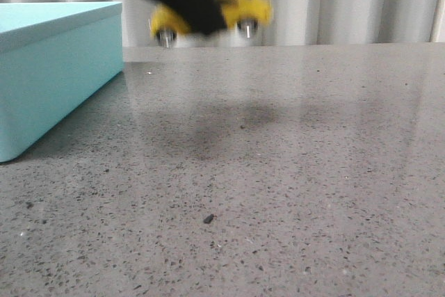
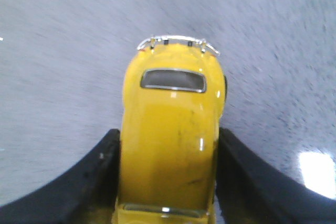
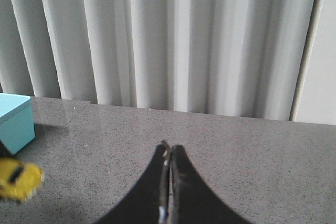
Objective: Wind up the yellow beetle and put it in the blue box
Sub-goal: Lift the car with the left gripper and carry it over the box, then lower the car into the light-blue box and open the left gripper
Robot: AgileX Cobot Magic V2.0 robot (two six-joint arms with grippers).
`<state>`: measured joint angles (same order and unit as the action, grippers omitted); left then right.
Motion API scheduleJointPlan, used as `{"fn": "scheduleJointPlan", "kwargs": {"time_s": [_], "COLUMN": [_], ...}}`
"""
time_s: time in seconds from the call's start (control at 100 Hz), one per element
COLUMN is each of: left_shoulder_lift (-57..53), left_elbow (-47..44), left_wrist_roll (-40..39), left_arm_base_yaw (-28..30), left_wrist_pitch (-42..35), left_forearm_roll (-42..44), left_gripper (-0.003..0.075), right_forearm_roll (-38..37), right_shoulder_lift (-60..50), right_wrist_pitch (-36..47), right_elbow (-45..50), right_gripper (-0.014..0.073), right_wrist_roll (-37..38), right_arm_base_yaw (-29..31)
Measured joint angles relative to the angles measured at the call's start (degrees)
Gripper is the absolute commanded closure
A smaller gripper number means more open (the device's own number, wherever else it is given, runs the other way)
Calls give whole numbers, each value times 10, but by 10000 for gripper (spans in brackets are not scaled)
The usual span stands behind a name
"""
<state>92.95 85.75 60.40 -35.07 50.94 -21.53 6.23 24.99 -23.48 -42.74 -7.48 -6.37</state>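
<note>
The yellow beetle (image 1: 243, 6) hangs in the air above the table, blurred, held by my left gripper (image 1: 189, 5), whose black fingers cover its middle. In the left wrist view the beetle (image 2: 170, 129) sits between the two black fingers (image 2: 94, 182), which press its sides; its chrome bumper points away from the wrist. The blue box (image 1: 49, 67) stands at the left with its top open. My right gripper (image 3: 168, 150) is shut and empty, apart from both; its view shows the beetle (image 3: 18, 179) and a corner of the box (image 3: 16, 121).
The grey speckled table (image 1: 278, 172) runs back to a white pleated curtain (image 1: 348, 1). A small dark speck (image 1: 208, 218) lies on the table near the front.
</note>
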Motion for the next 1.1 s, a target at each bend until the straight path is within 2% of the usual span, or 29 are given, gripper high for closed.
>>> {"fn": "scheduleJointPlan", "kwargs": {"time_s": [0.16, 0.29, 0.46, 0.77, 1.1], "left_shoulder_lift": [-58, -87, -86, -23, 29], "left_elbow": [22, 22, 22, -9, -85], "left_wrist_roll": [-82, -184, -264, -289, -290], "left_arm_base_yaw": [54, 131, 218, 280, 302], "left_wrist_pitch": [2, 5, 0, -20, -26], "left_forearm_roll": [32, 69, 90, 90, 102], "left_gripper": [584, 584, 584, 584, 577], "right_forearm_roll": [0, 0, 0, 14, 17], "right_shoulder_lift": [0, 0, 0, 0, 0], "right_wrist_pitch": [0, 0, 0, 0, -1], "right_elbow": [0, 0, 0, 0, 0], "right_gripper": [666, 666, 666, 666, 666], "right_wrist_roll": [0, 0, 0, 0, 0], "right_arm_base_yaw": [0, 0, 0, 0, 0]}}
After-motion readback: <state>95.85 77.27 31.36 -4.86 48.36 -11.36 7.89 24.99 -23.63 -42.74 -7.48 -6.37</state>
